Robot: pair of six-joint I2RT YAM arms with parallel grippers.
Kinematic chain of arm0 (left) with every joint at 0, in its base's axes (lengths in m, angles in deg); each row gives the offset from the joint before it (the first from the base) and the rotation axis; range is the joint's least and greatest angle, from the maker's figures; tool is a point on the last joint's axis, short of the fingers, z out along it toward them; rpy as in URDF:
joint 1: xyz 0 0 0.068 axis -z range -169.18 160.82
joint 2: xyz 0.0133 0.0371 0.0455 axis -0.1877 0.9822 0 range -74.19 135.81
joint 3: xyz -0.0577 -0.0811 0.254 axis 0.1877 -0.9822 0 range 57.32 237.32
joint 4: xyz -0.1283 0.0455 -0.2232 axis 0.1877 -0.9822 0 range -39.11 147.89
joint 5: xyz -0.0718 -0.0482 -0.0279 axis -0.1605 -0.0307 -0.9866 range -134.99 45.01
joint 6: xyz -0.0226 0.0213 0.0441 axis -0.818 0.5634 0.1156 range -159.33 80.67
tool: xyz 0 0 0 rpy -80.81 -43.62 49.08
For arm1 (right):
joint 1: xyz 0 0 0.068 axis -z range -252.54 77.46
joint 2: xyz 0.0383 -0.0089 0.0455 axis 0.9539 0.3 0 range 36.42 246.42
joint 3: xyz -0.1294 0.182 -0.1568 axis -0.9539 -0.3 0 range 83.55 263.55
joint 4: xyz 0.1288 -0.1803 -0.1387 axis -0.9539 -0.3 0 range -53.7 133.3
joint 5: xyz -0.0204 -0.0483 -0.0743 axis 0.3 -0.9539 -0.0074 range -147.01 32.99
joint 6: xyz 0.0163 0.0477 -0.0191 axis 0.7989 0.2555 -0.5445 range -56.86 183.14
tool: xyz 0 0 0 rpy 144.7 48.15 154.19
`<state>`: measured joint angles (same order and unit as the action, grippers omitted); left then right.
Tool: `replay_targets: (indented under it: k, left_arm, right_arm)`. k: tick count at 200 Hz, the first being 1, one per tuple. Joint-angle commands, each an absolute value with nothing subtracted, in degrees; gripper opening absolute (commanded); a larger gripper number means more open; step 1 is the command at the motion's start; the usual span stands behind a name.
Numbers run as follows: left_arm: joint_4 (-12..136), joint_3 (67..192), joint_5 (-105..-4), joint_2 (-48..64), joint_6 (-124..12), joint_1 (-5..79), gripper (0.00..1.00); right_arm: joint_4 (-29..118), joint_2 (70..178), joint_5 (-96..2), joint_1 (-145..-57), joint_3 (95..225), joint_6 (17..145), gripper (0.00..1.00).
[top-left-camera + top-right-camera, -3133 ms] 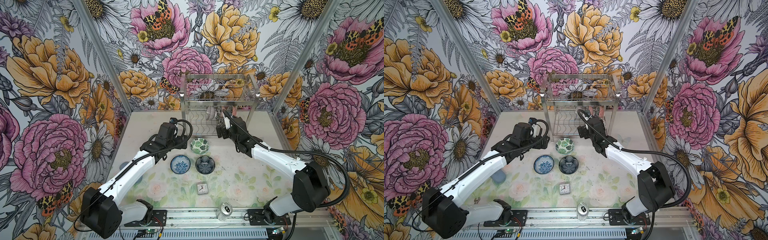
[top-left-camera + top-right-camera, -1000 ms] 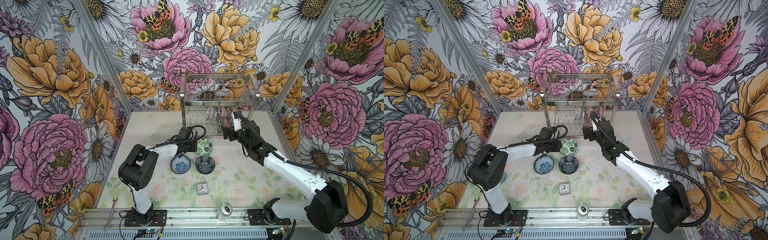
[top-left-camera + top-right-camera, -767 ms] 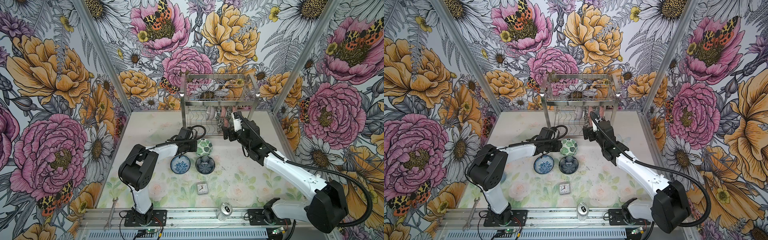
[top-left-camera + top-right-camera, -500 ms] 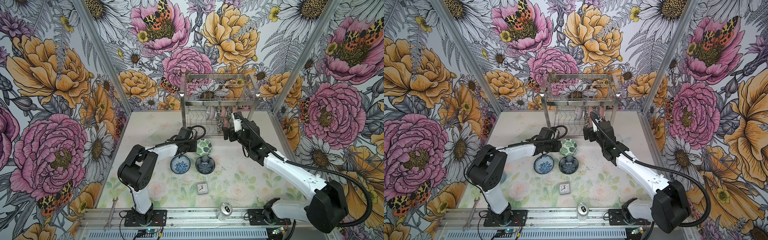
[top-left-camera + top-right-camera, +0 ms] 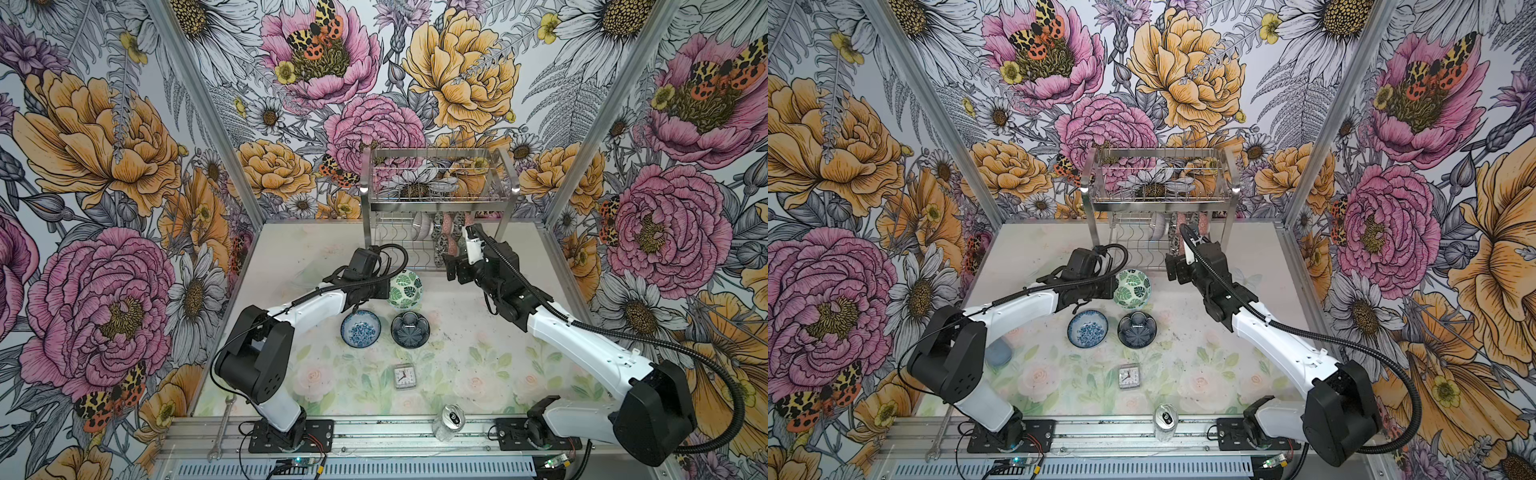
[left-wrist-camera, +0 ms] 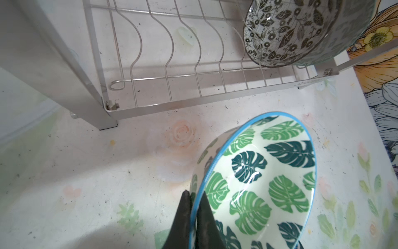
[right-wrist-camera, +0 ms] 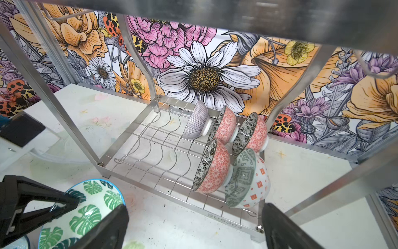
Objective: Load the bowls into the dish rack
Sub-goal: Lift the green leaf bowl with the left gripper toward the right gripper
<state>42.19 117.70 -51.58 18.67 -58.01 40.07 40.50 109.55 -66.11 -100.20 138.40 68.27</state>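
Note:
My left gripper (image 6: 195, 194) is shut on the rim of the green leaf bowl (image 6: 258, 183), one finger inside and one outside. It holds the bowl (image 5: 405, 284) tilted on edge just in front of the dish rack (image 5: 436, 183). Several bowls stand on edge at the right end of the rack's wavy lower tier (image 7: 150, 151), among them a pink one (image 7: 215, 170) and a green geometric one (image 7: 245, 179). My right gripper (image 7: 193, 207) hangs open and empty in front of that end. A blue floral bowl (image 5: 360, 328) and a dark blue bowl (image 5: 409, 329) sit on the table.
A small square clock (image 5: 404, 376) lies mid-table and a silver can (image 5: 451, 419) stands at the front edge. A wrench (image 5: 220, 428) lies at the front left. The left slots of the wavy tier (image 6: 172, 64) hold nothing. The rack's top basket overhangs the lower tier.
Three seconds ago the green leaf bowl sat flat; now my left gripper holds it tilted. The right gripper has shifted right, toward the rack's end. Over the last second my left gripper has moved a little with the bowl.

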Motion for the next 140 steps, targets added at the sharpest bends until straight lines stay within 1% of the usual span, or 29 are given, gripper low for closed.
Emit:
replay_targets:
  k: [1,50,67,119,140]
  left_arm:
    - [43.0,119.1,-50.3,15.2,-56.8,40.3,0.00]
    - [44.2,119.8,-49.5,13.0,-57.0,40.5,0.00]
    - [45.8,120.4,-49.7,13.3,-57.8,40.7,0.00]
    - [48.5,123.0,-49.8,14.2,-58.7,42.1,0.00]
    - [49.7,123.5,-51.6,14.6,-59.7,42.3,0.00]
  right_arm:
    - [40.4,108.7,-64.4,-100.0,139.1,69.0,0.98]
    - [40.4,109.2,-61.9,-100.0,139.7,71.2,0.98]
    - [40.4,109.7,-61.0,-100.2,140.1,72.1,1.00]
    - [40.8,110.9,-59.4,-101.7,140.9,73.7,1.00]
    - [41.6,111.7,-58.9,-102.5,141.1,74.6,1.00]
